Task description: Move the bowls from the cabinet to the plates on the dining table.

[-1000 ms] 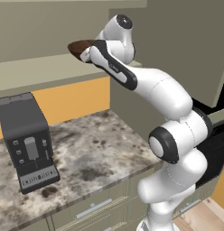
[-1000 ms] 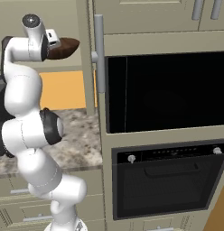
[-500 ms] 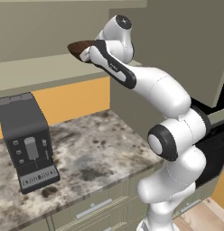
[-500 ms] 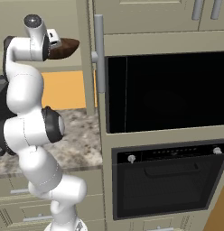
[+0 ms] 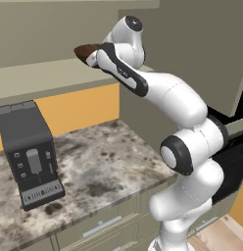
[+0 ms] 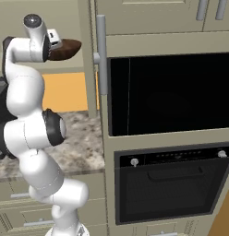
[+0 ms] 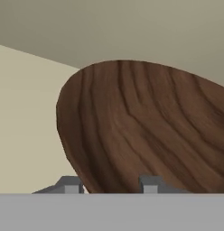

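Gripper [image 7: 107, 184] fingers straddle the near rim of the dark brown wood-grain bowl [image 7: 145, 135] — whether they actually pinch it, I cannot tell. That bowl is tilted above the beige-grey cabinet's plain shelf [image 5: 40, 78] at twelve o'clock from the claw — placed for lifting out.

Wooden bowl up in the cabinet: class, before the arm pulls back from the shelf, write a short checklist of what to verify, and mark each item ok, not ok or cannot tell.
1. Gripper is at the wooden bowl: ok; the bowl's rim sits between the two finger tips in the hand view.
2. Jaws firmly clamped on the rim: cannot tell; the contact is hidden at the picture's edge.
3. Bowl level: not ok; it looks tilted in the right base view.
4. Cabinet open for withdrawal: ok; its door stands ajar beside the bowl.
5. Coffee machine clear of the arm: ok; it stands apart on the counter.
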Tool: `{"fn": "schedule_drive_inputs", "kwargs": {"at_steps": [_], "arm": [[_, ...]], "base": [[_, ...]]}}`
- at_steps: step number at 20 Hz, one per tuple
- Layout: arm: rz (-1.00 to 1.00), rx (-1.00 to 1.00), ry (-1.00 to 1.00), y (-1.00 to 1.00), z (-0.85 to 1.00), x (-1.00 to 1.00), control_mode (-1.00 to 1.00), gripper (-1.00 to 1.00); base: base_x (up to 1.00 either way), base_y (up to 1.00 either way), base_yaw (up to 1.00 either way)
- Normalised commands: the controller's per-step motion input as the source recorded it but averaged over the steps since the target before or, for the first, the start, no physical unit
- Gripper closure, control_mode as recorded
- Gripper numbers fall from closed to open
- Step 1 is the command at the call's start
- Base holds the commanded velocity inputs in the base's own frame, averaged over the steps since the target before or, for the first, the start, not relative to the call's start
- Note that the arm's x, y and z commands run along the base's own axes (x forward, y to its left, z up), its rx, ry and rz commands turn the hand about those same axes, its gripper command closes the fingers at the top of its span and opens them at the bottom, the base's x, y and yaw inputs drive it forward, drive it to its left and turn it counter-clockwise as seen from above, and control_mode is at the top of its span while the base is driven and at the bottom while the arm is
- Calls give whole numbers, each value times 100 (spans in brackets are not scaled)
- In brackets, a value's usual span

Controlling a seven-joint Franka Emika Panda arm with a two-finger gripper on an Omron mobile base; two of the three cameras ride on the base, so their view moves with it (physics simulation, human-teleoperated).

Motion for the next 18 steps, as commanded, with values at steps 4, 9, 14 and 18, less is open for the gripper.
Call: {"fn": "schedule_drive_inputs", "kwargs": {"at_steps": [4,9,14,18], "arm": [[0,0,0,11,2,-34,-100,100],[0,0,0,9,4,-25,-100,100],[0,0,0,5,1,-11,-100,100],[0,0,0,4,11,-15,-100,100]], "base": [[0,0,0],[0,0,0],[0,0,0],[0,0,0]]}}
